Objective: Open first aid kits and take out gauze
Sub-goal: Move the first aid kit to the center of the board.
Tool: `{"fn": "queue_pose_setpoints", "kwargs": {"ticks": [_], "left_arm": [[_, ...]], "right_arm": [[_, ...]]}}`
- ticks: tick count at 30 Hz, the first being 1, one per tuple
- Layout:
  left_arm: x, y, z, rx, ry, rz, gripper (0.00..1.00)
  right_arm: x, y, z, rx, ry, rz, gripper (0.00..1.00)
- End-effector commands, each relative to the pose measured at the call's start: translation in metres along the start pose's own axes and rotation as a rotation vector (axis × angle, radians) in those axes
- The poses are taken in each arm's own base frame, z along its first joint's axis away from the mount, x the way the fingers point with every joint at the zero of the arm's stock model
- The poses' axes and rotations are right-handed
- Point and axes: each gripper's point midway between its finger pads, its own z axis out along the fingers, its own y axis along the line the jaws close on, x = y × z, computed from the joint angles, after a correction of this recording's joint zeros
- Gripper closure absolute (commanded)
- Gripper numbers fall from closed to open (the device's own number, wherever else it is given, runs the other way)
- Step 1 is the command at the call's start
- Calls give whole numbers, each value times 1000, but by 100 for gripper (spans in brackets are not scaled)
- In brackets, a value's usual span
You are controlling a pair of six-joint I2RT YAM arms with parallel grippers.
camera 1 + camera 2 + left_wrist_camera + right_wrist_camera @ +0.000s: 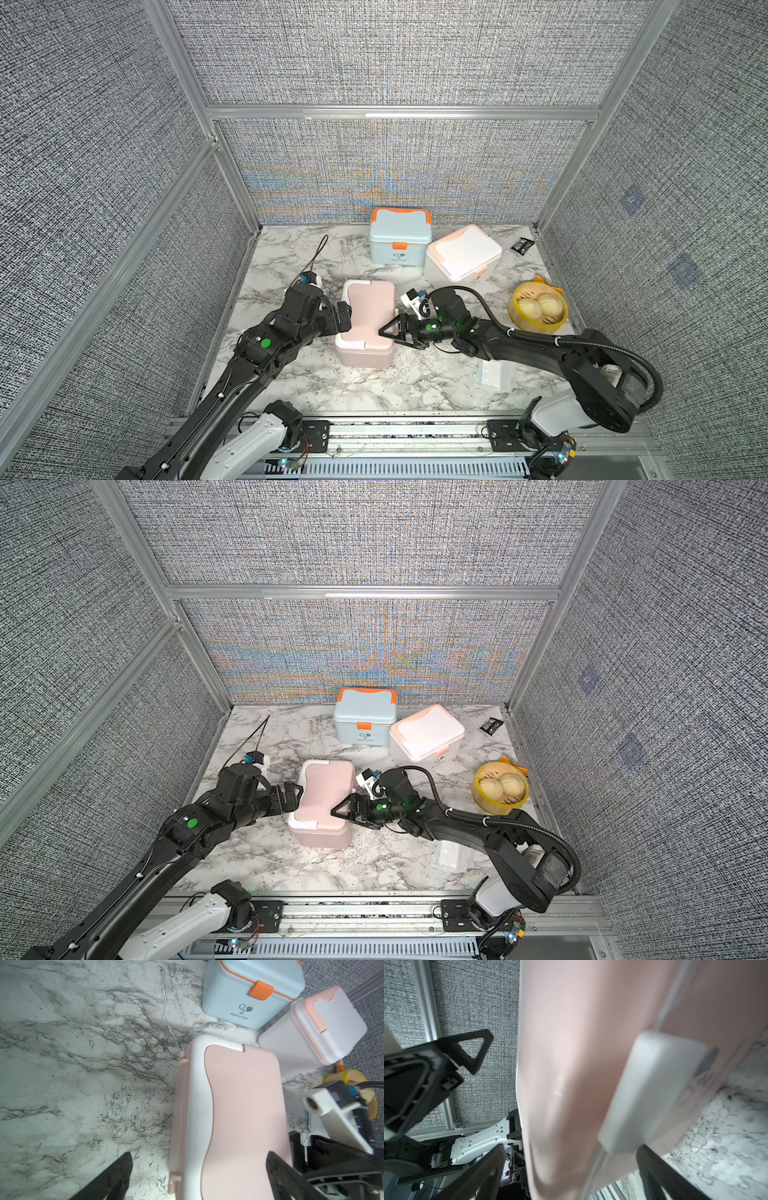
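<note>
The pink-and-white box (pixel 365 328) is seen in both top views standing shut in the middle of the bench (pixel 291 386), flanked by the two arms. The left gripper (pixel 344 316) is spread wide at the box's hinge side, its fingers (pixel 116 1176) released and nothing gripped; the right gripper (pixel 395 330) is likewise spread at the latch side, with the white latch (pixel 652 1093) lying between its fingers and, as far as can be told, not clamped. The blue-and-orange box (pixel 400 241) and the white-and-peach box (pixel 463 257) stand closed at the back, touching or nearly so. A gauze packet (pixel 494 374) lies flat on the bench under the right arm. The chief risk is judged to be the light box being pushed or tipped when the latch is pried, since it is not held on either side. The latch could also be missed, the wrist view being blurred and very close. The packet might be dragged or swept off by the right arm's forearm.
</note>
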Motion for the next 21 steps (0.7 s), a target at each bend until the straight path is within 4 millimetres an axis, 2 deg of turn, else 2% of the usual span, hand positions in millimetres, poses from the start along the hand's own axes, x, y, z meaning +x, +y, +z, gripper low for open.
{"fn": "queue_pose_setpoints", "kwargs": {"ticks": [1, 7, 12, 18, 21], "left_arm": [[1, 9, -12, -39, -3, 6, 0], [0, 15, -24, -50, -27, 9, 1], [-1, 17, -29, -50, -43, 2, 0], [-2, 24, -31, -78, -66, -1, 1], [-1, 35, -22, -126, -73, -17, 1]], "right_arm": [[-10, 19, 15, -60, -41, -4, 1], [-35, 41, 62, -139, -140, 68, 1], [-81, 53, 97, -148, -208, 85, 1], [-130, 57, 130, -130, -304, 127, 1], [-143, 58, 132, -78, -318, 99, 1]]}}
